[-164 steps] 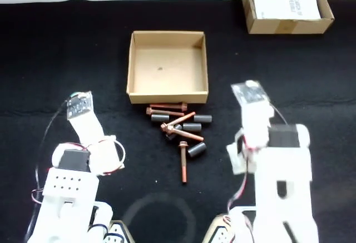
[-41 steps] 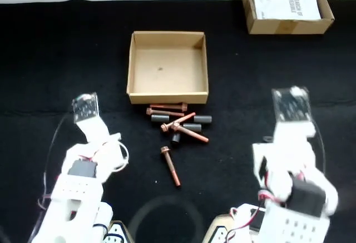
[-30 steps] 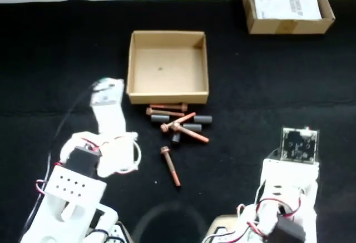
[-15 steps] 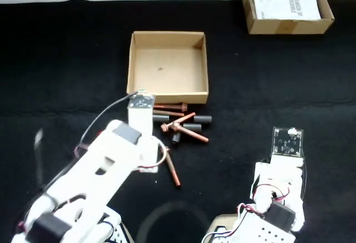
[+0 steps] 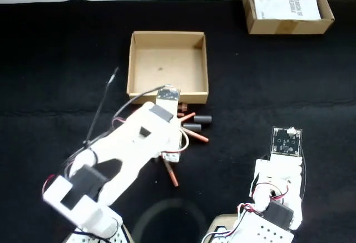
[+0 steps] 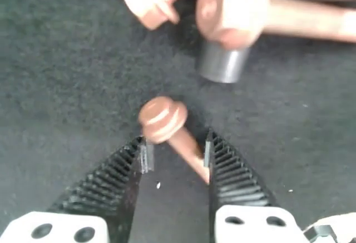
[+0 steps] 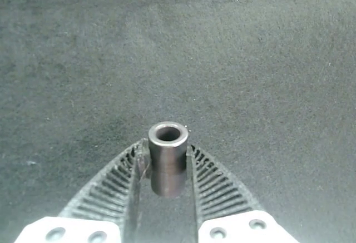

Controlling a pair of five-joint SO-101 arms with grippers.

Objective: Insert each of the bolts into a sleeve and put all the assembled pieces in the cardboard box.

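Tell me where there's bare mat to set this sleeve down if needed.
Bare mat lies between the pile and the right arm, and right of the cardboard box up to the smaller box. The cardboard box's floor is bare too. Crowded: the strip at its near wall, where the pile sits partly under the left arm.

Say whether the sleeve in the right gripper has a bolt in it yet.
Empty. The sleeve, held in the right gripper, shows an open, hollow bore with no bolt in it.
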